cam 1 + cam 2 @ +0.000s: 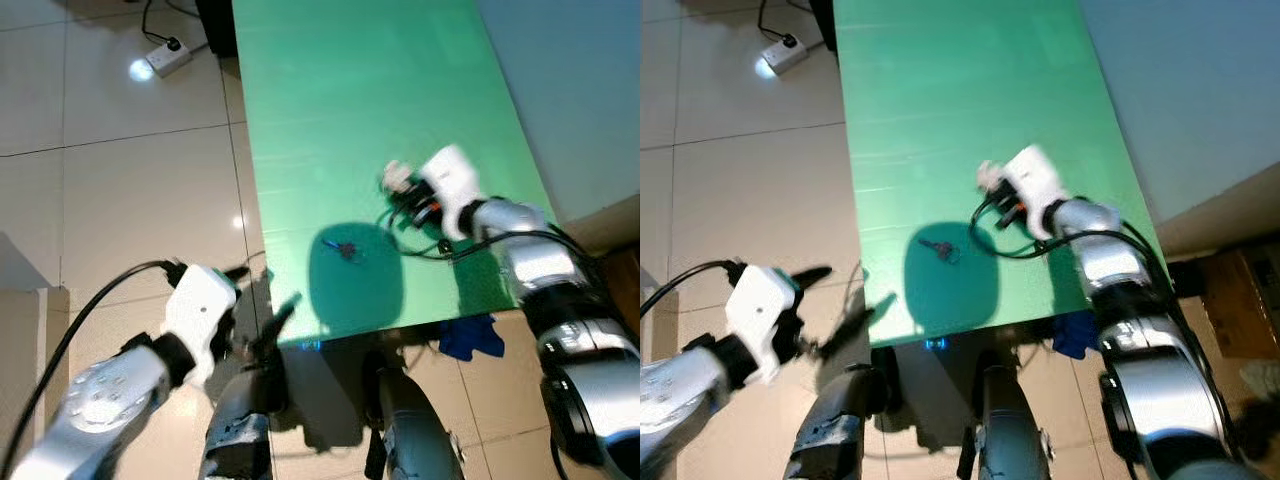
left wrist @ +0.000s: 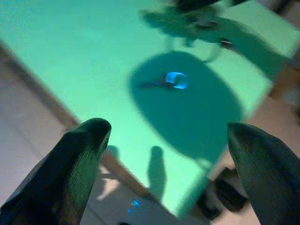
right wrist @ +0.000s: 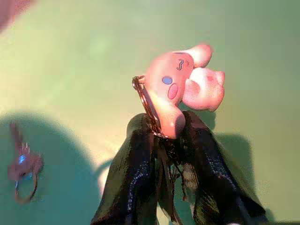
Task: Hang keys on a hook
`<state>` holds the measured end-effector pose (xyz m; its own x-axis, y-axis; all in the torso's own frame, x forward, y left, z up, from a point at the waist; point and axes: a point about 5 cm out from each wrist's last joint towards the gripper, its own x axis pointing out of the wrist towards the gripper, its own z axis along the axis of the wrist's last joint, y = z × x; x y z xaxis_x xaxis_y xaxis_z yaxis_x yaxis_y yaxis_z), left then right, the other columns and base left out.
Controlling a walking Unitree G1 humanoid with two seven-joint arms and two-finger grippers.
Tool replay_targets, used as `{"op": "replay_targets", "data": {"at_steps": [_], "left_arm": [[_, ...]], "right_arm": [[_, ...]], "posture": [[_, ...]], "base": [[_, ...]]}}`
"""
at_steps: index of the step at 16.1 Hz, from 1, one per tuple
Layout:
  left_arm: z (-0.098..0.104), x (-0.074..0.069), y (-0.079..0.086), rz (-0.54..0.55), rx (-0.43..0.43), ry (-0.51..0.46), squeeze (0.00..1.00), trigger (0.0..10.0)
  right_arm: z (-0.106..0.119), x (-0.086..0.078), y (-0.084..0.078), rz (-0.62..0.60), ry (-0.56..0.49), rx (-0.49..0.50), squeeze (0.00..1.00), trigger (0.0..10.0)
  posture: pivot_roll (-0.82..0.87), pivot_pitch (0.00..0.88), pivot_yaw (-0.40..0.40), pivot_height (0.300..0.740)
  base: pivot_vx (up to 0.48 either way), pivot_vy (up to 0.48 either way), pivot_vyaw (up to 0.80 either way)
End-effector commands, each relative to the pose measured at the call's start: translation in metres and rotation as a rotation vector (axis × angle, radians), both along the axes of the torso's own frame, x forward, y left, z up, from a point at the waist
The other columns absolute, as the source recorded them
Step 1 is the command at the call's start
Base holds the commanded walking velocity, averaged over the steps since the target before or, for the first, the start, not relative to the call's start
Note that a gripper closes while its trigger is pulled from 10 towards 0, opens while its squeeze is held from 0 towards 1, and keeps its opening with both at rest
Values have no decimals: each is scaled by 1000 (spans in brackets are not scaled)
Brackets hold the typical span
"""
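Head views: green matte tabletop [image 1: 330, 120] over pale floor tiles [image 1: 120, 200]. My right gripper [image 1: 398, 183] reaches over the table's middle, fingers closed on a pink soft-rubber cartoon charm with dark metal key ring [image 1: 396, 176]. A second item, small dark key on a metal ring, lies flat in the round shadow near the front edge, well apart from the charm. My left gripper [image 1: 262, 300] hangs off the table's front-left corner, unladen. No hook located.

Left wrist view: my two black fingers [image 2: 77, 159] spread wide, nothing between; the key on its ring rests beyond them on the green surface.

Right wrist view: black fingers [image 3: 133, 183] pinch the charm's base where the ring joins.

Handling, my judgement: light, dangling, prone to swing; charm squashy, ring thin, stiff and slippery. Best hold is the charm body, ring left free for the hook.
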<state>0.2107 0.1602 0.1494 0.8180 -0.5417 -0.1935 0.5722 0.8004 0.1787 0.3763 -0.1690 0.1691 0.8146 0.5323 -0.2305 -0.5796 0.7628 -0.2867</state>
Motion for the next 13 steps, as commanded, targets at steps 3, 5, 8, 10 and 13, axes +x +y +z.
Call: {"op": "replay_targets", "data": {"at_steps": [3,5,8,10,13], "left_arm": [[-5,23,-3,121,-98,-57,0,10000],[-6,38,-3,202,-155,-103,0,10000],[10,68,3,375,-233,-204,0,10000],[12,79,-4,341,-241,-215,0,10000],[0,84,-16,300,-129,-219,0,10000]], "right_arm": [[20,-13,-4,-137,-146,241,0,0],[21,-28,0,-203,-216,313,0,0],[18,-47,7,-280,-254,365,0,0],[5,-60,16,-347,-241,458,0,0],[-25,-78,28,-391,-157,433,0,10000]], "posture": [[25,85,-46,740],[-21,0,4,740],[-45,0,45,740],[-60,0,73,740],[-52,0,69,740]], "base": [[0,0,0],[0,0,0],[0,0,0],[0,0,0],[0,0,0]]}}
